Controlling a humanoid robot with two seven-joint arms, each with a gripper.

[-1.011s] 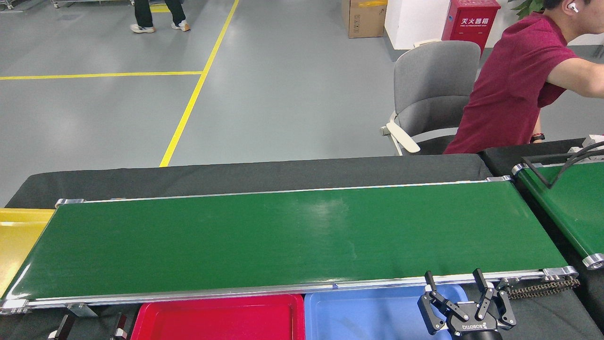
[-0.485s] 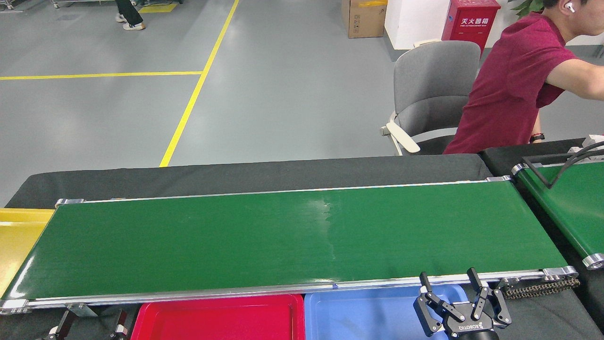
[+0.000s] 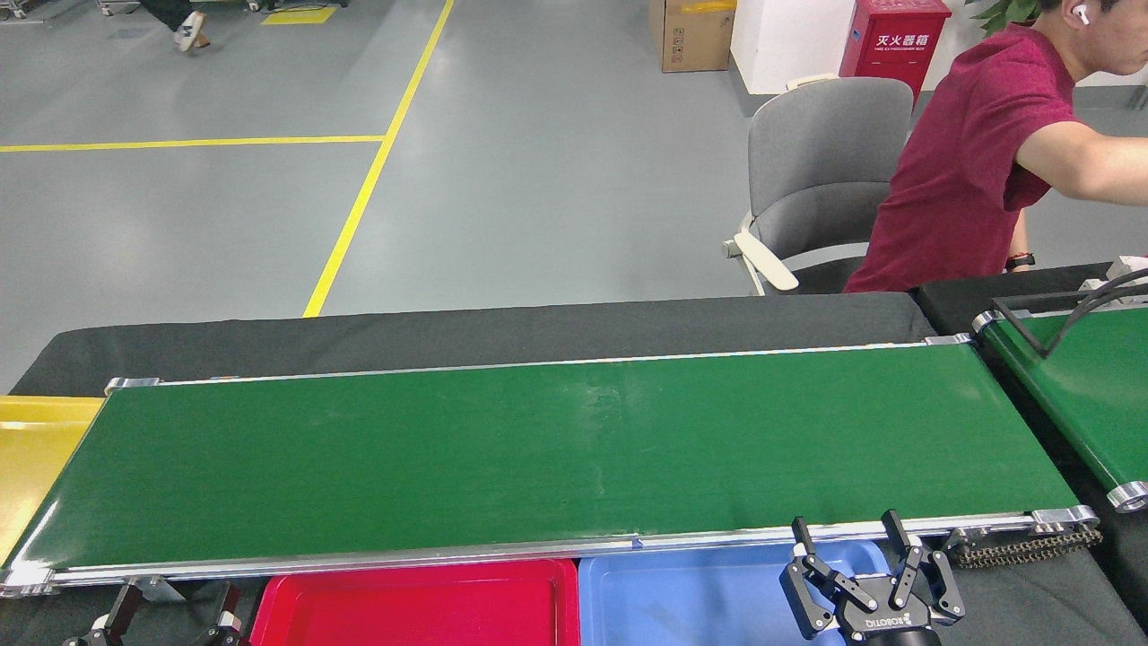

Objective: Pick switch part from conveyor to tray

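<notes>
The conveyor (image 3: 538, 458) is a wide dark-green belt with silver rails, and its surface carries nothing. No switch part shows anywhere in the head view. A blue tray (image 3: 700, 597) and a red tray (image 3: 421, 606) lie side by side below the conveyor's near rail. My right gripper (image 3: 845, 528) stands open over the blue tray's right end, fingertips at the rail, holding nothing. My left gripper (image 3: 175, 601) pokes in at the bottom left, open, with only its two fingertips visible.
A yellow bin (image 3: 31, 458) sits at the conveyor's left end. A narrower green belt (image 3: 1090, 386) with a black cable joins at the right. A person in a red shirt (image 3: 969, 161) reaches right beside a grey chair (image 3: 821, 170). A chain (image 3: 1022, 547) runs near the right corner.
My right gripper has slid a little left. The pale seam on the belt has travelled left. A walker at the far back has moved left.
</notes>
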